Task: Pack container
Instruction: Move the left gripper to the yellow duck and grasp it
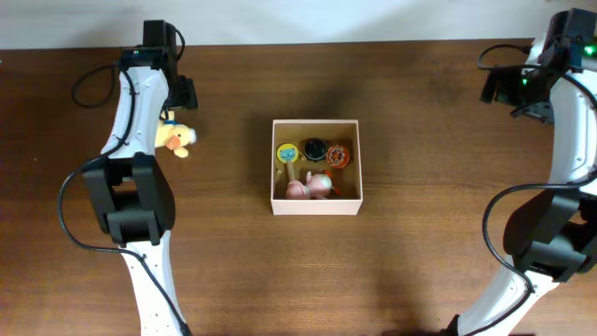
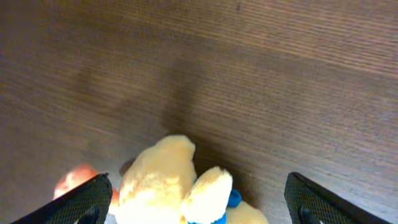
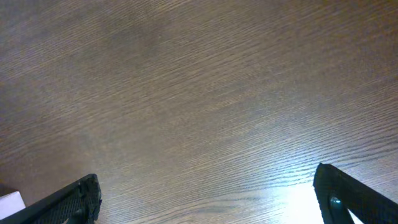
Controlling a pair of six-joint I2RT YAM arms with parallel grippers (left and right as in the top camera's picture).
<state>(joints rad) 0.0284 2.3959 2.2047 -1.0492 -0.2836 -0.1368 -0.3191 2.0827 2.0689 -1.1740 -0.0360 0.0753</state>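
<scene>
We hold our left gripper (image 2: 198,202) spread wide over the yellow plush duck (image 2: 163,180), seemingly to grab it for the container (image 1: 315,207) mid-table; our right gripper (image 3: 208,199) hangs wide too, aside

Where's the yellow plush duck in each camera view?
Overhead: the yellow plush duck lies left of the container, beside the left arm.
Left wrist: bottom centre, within the open left gripper.
Right wrist: not in it.
Shared landmark: the dark wooden table.
</scene>
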